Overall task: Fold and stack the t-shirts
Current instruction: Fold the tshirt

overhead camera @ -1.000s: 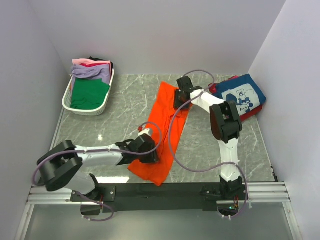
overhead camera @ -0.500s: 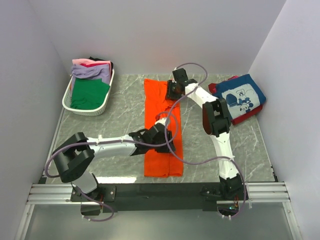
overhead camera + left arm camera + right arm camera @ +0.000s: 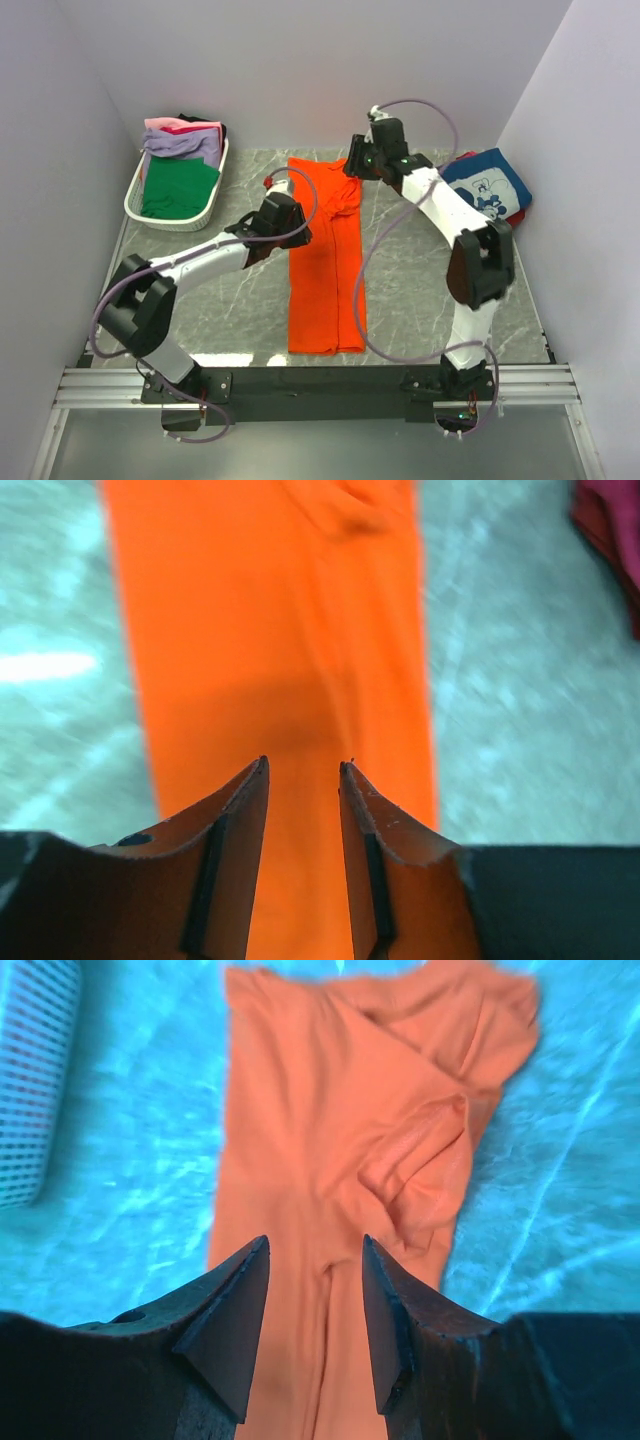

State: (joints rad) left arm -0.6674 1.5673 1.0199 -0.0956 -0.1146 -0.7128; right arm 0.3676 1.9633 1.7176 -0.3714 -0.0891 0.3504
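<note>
Marble table point(image 3: 240, 320), basket point(image 3: 165, 222) holding mixed tees point(image 3: 180, 187); left hand point(image 3: 300, 770) and right hand point(image 3: 315, 1245) apart

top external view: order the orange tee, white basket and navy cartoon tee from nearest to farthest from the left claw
From the left claw:
1. orange tee, right beside it, centre.
2. white basket, back left.
3. navy cartoon tee, far right.
</note>
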